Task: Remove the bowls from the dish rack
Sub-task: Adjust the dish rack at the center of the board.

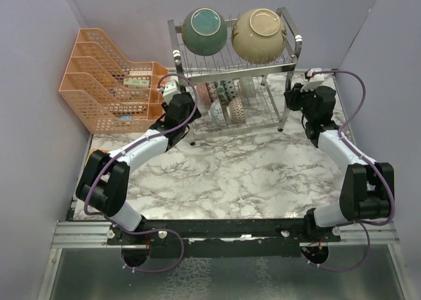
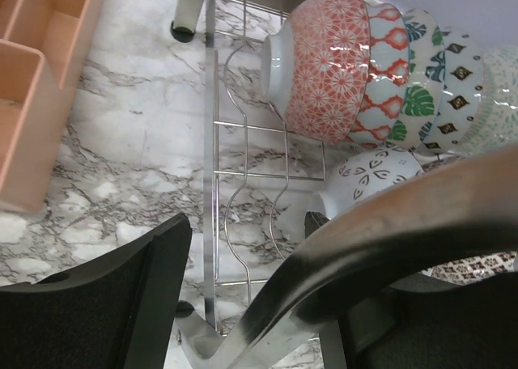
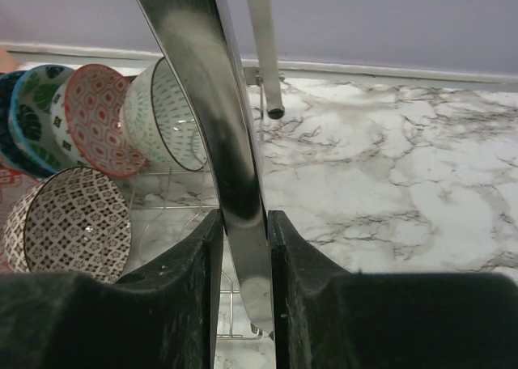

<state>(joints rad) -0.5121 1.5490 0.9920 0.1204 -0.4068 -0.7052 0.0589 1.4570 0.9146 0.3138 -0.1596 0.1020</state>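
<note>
"Starting with the overhead view: position of the silver two-tier wire dish rack point(image 1: 266, 112)?"

"Standing at the back of the white marbled table point(image 1: 230, 175), just beside an orange plastic mesh organiser point(image 1: 99, 96). Carrying a large teal ceramic bowl point(image 1: 204, 30) and a large cream ceramic bowl point(image 1: 259, 35) side by side on the upper tier, small patterned bowls point(image 1: 223, 101) in rows on the lower tier. Found the left gripper point(image 1: 189, 109) at the rack's left side and the right gripper point(image 1: 289, 101) at its front right leg."

"Left wrist view?"

"Showing a blurred shiny tube point(image 2: 388, 231) of the rack crossing between the dark fingers point(image 2: 105, 304), jaws well apart. Cannot tell whether clamped on that tube or merely astride it. Beyond, small bowls on edge in the lower tier, a red one with white stars point(image 2: 324, 69) nearest the rack's end."

"Right wrist view?"

"Showing both black fingers point(image 3: 178, 296) pressed against a shiny upright tube point(image 3: 235, 142), one on each side: closed on the dish rack. Left of that tube, more small bowls on the lower wires, among them a brown-and-white checked one point(image 3: 77, 223)."
</note>
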